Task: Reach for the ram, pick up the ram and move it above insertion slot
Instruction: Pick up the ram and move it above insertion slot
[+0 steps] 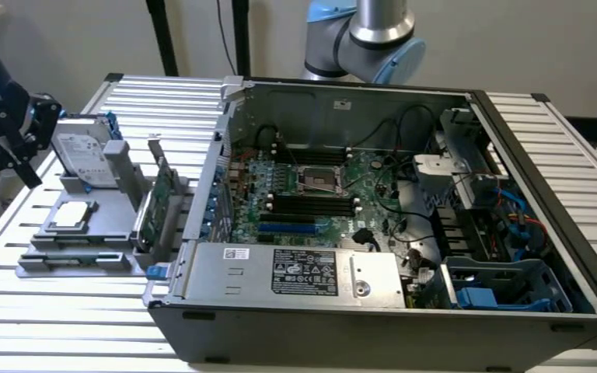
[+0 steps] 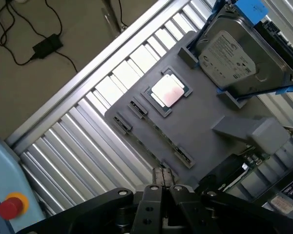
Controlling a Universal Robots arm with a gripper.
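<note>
No wording legible anywhere. Noted black label with white print on power supply, characters too small. White printed label on hard drive, text lines unreadable. Small white sticker likewise.

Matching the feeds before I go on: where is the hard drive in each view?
Exterior view: the hard drive stands on edge at the back of the grey holder, at the exterior view's left, outside the case.
Wrist view: the hard drive sits in the grey holder's end bracket, label toward the camera.
Shared landmark: the square processor, lying flat on the holder beside the drive.
</note>
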